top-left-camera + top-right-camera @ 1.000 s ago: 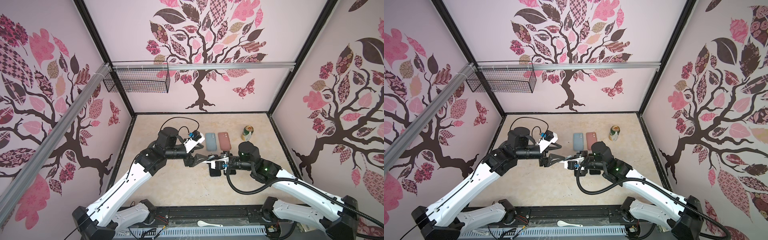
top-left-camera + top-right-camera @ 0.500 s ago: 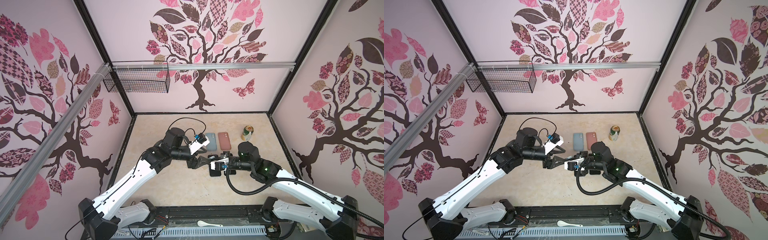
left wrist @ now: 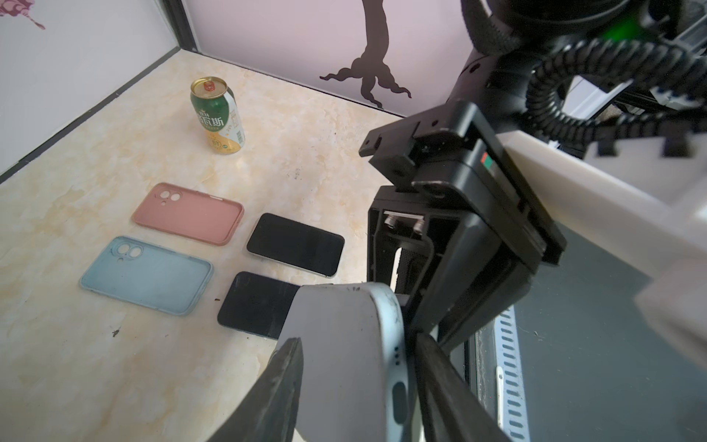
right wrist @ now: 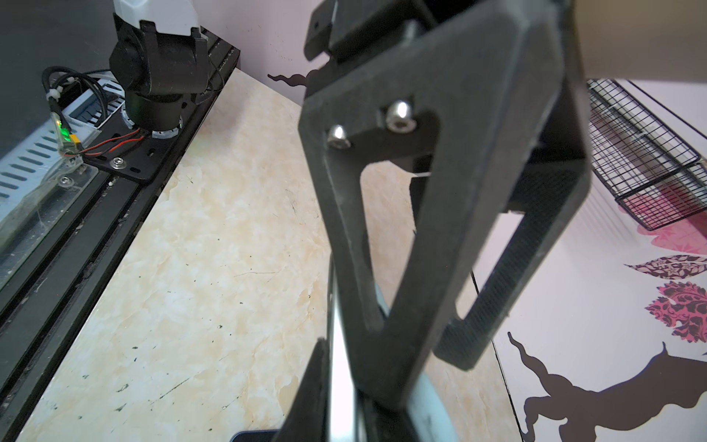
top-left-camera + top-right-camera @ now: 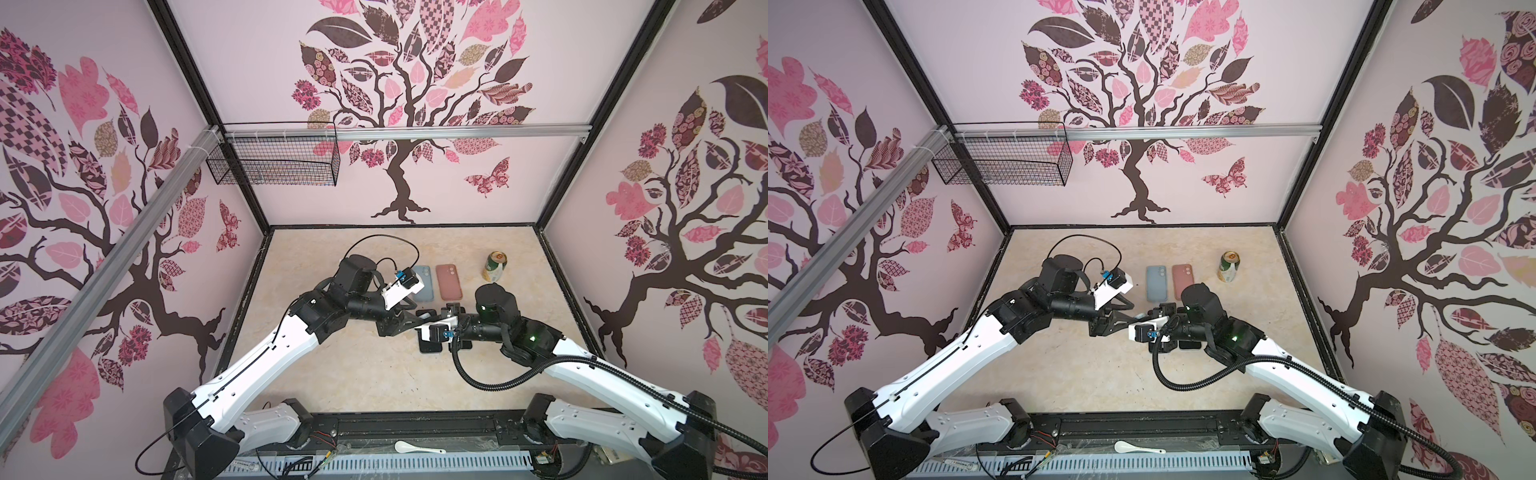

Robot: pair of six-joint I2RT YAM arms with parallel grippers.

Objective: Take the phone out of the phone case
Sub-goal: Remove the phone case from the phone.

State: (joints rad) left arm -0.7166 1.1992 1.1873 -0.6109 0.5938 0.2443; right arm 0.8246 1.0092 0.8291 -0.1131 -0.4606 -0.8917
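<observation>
right claw [image 5: 441, 322] clamps cased phone [image 3: 336, 317], robot-side of can [image 3: 218, 114] | left claw [image 3: 355, 344] half-closed astride it, grip unclear | next: pinch case rim, peel slowly

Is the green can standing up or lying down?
Standing up. The can sits on its base on the table, with its gold top and pull tab facing up.
</observation>
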